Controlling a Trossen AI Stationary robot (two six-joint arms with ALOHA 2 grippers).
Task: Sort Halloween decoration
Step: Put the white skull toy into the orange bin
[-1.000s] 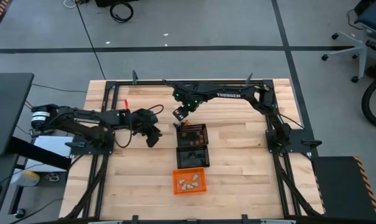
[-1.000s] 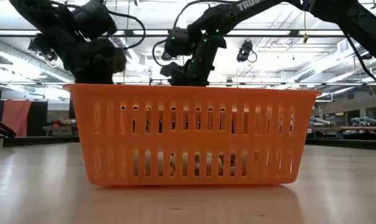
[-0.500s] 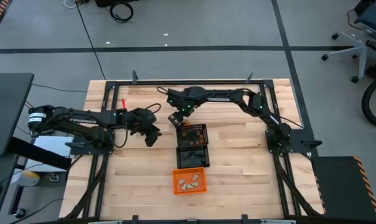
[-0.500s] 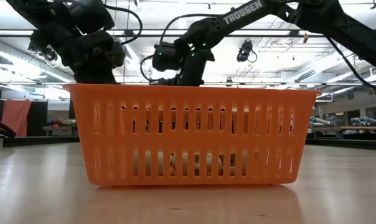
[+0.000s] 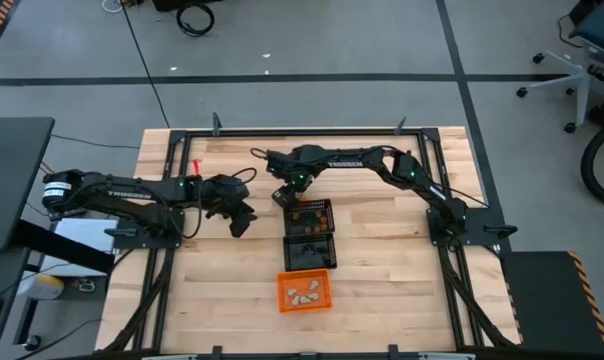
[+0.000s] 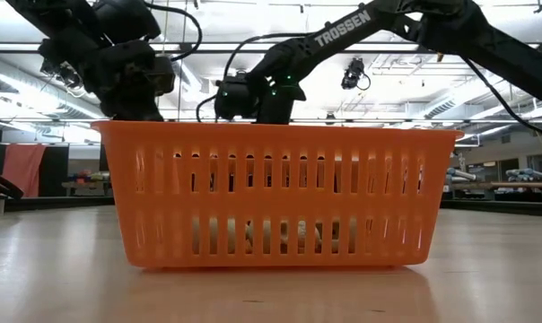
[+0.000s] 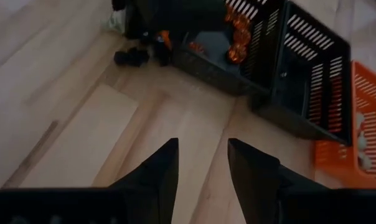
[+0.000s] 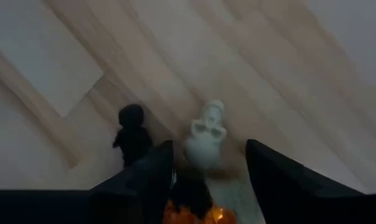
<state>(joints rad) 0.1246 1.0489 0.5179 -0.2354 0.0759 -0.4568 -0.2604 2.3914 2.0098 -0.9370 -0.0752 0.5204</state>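
Tool (image 8: 206, 171) of right arm over cream trinket (image 8: 206, 134)

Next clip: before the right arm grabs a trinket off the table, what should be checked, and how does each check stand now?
1. Right gripper open: ok, fingers apart.
2. Target between fingers: ok, a cream-white skull trinket lies on the wood ahead of the gap.
3. Neighbours clear: not ok, a black trinket lies close beside it and an orange trinket lies at the fingers.
4. Left gripper out of the way: ok, open over bare wood, apart from the baskets.
5. Orange basket ready for cream pieces: ok, it already holds some.
6. Gripper height over table: low, near the table top.
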